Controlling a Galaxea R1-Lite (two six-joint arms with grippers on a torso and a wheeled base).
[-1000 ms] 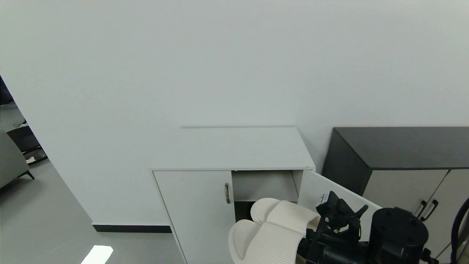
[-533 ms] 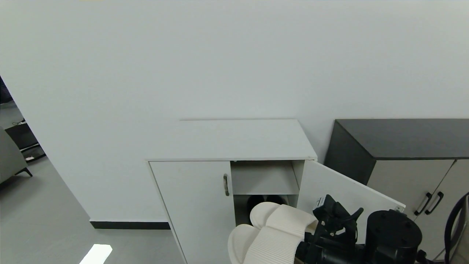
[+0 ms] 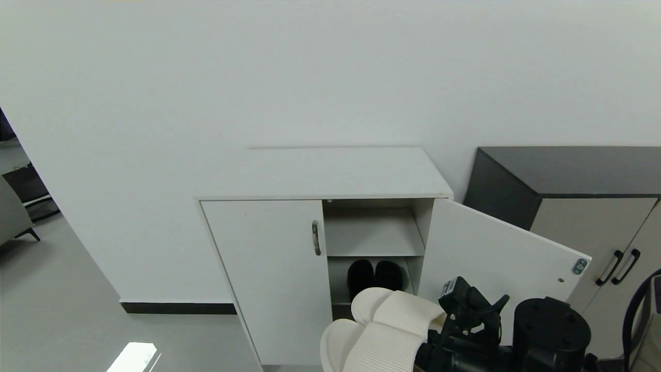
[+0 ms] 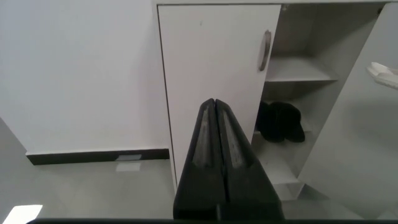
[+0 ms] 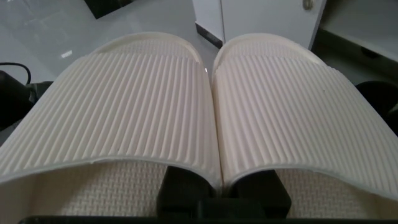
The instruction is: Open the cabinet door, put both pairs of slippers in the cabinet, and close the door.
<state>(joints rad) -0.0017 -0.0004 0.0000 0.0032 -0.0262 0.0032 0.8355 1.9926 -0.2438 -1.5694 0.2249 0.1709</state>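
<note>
A label (image 3: 454, 283) by the right hand (image 5: 221, 188) is too small to read; that hand, half hidden under the cream slippers (image 3: 384, 326), clamps them, and the left hand (image 4: 215, 104) is pressed together.

Bright even light, soft shadows, glare patch (image 3: 135, 356) on floor (image 3: 62, 310), cabinet (image 3: 268, 268) int. dim

Two cream slippers (image 5: 149, 112), ribbed across their straps, sit side by side and touching, toes toward the white cabinet door (image 5: 261, 15). The right gripper (image 5: 219, 190) grips them where their inner edges meet. Grey floor (image 5: 50, 37) lies beyond, and a dark shape (image 5: 380, 93) sits under a shelf.
</note>
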